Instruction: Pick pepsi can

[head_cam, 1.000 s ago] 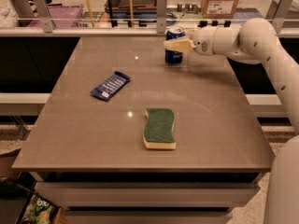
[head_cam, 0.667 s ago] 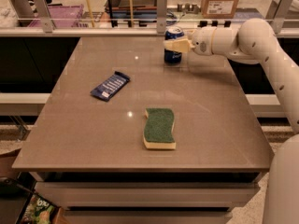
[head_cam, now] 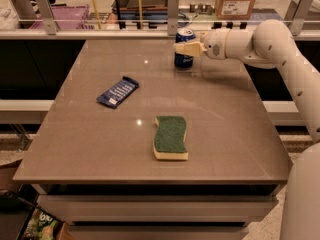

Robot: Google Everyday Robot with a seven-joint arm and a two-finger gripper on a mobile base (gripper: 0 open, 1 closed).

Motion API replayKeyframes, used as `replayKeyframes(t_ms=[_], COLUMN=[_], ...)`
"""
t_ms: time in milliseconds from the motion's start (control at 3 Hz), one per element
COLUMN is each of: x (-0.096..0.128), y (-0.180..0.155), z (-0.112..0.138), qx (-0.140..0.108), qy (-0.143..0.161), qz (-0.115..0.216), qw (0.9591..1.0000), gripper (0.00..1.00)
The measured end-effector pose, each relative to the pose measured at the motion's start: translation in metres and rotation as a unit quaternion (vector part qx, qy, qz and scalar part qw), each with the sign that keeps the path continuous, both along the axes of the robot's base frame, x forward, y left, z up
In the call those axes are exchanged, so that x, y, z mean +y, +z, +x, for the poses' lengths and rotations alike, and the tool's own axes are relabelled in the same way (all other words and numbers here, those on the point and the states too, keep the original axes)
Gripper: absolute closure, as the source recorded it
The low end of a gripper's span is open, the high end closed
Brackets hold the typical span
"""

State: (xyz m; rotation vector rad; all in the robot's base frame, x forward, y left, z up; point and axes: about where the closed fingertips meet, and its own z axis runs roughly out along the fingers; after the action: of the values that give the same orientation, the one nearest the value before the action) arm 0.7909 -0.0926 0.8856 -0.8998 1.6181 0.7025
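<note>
Near the far edge of the tabletop (head_cam: 225, 114), the pepsi can (head_cam: 183, 59) stands upright. The end effector (head_cam: 181, 47) reaches in from the right, level with the can's middle; whether it is clenched on the can I cannot tell. The can looks light, thin-walled and smooth, so probably slippery and easily dented. Its mid-height wall seems the best hold, squeezed gently.
</note>
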Motion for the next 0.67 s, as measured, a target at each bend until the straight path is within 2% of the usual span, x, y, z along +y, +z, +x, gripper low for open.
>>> replayKeyframes(t_ms=[667], x=[-0.005], y=[0.03], z=[-0.006], qx=[-0.015], qy=[0.01], qz=[-0.027], qw=[0.9995], gripper=[1.0])
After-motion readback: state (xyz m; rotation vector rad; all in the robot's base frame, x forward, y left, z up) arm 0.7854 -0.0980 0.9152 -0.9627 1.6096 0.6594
